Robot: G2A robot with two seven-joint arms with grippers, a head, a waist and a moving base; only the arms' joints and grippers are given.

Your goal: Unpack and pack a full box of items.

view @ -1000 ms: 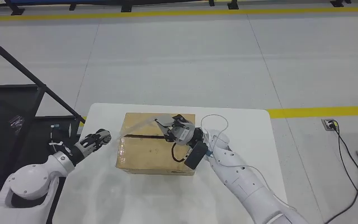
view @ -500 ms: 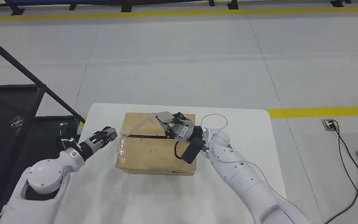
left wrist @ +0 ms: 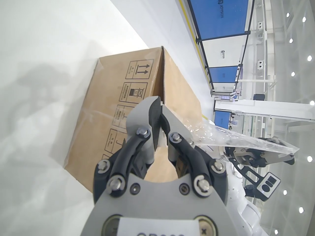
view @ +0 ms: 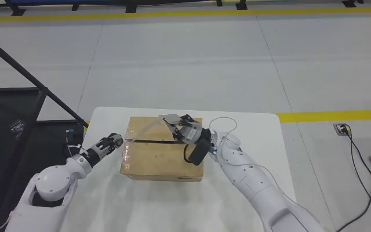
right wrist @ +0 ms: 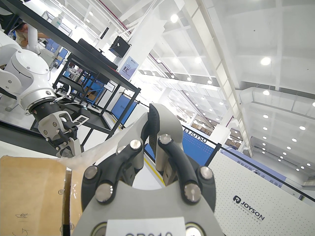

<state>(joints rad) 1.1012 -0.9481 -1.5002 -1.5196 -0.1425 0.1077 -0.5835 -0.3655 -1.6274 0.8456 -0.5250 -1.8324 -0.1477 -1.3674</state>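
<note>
My left gripper has edged up to the box on the tabletop, and my right gripper has shifted above its lid. Both sets of fingers are pinched shut on the clear film strip stretched between them. The seal seems nearly off; flaps next.

White table; black rack left of it; yellow floor line; floor socket

We see a tan cardboard box marked with black print on its nine o'clock side, a seemingly clear, glossy strip above it, a white table, and a yellow floor line at three o'clock.
</note>
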